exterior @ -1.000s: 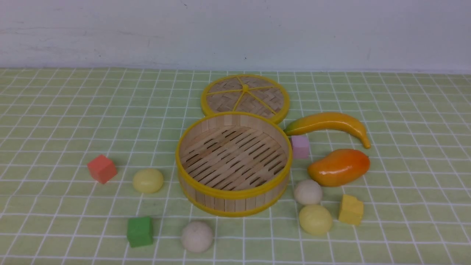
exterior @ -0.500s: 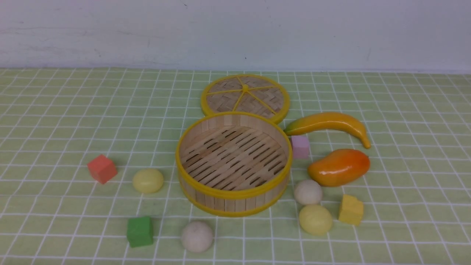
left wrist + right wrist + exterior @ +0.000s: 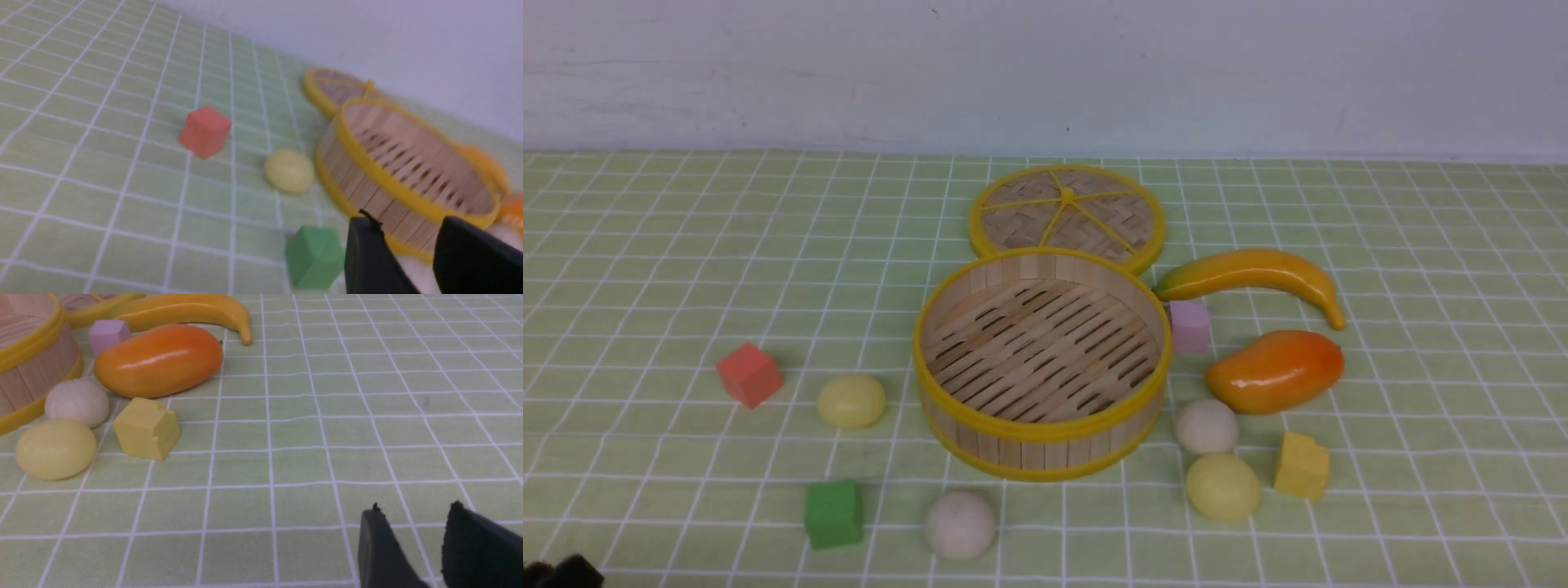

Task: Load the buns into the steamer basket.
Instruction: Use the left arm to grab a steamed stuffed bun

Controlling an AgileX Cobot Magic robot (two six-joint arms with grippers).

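Found the steamer basket (image 3: 1042, 425) upright at the middle of the green checked cloth (image 3: 645, 269), with nothing on its slatted floor. Counted four buns, all lying out on the cloth. Read places off the basket as a clock face, twelve toward the back wall (image 3: 1045, 73).

Placed the left yellow bun (image 3: 851, 400) at nine, a short gap off the basket. Placed the near white bun (image 3: 960, 524) at seven. Placed the right white bun (image 3: 1207, 426) at about four, just beside the basket's foot, and the right yellow bun (image 3: 1223, 487) just past four, close against that white one; could not tell whether touching.

Saw the woven lid (image 3: 1067, 214) flat at twelve, the banana (image 3: 1250, 273) at two, the pink cube (image 3: 1189, 325) just beside the basket between two and three, the mango (image 3: 1274, 371) at three, and the yellow cube (image 3: 1301, 465) at four. Saw the red cube (image 3: 749, 374) at nine and the green cube (image 3: 833, 513) at eight.

Found the left gripper (image 3: 406, 222) with fingers apart, gripping nothing, well away from the basket. Found the right gripper (image 3: 414, 508) likewise parted over bare cloth, well apart from the buns.
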